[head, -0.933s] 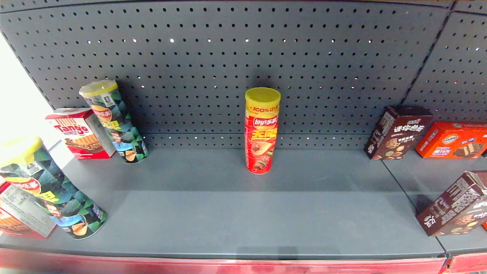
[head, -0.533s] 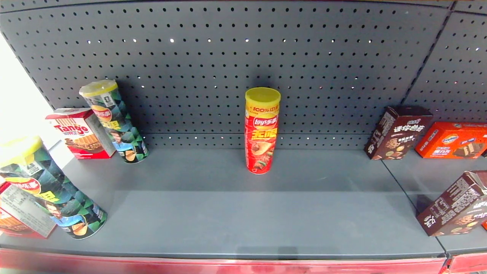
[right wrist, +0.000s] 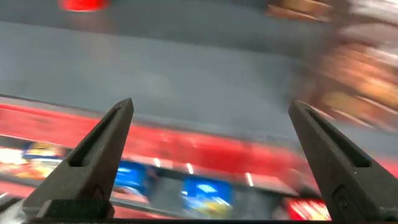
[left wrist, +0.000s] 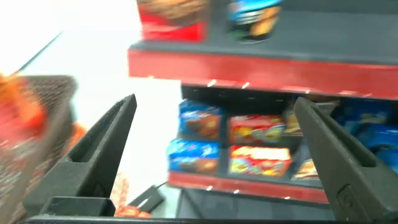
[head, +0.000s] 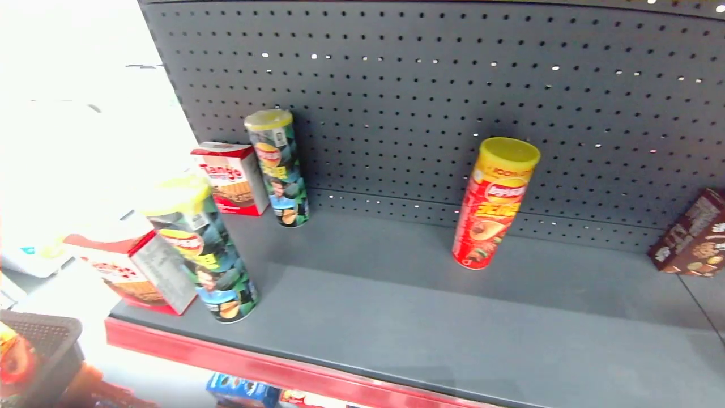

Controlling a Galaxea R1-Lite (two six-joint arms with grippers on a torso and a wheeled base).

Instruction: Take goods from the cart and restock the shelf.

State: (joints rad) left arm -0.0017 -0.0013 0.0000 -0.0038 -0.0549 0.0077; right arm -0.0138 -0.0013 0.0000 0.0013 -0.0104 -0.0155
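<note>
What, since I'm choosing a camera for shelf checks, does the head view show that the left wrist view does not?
Head view only: the red can standing near the pegboard back, and a brown box. Left wrist view only: the open left gripper and most of the lower shelf's packs. Both: the shelf's red edge, the front green can and the dark basket.
</note>
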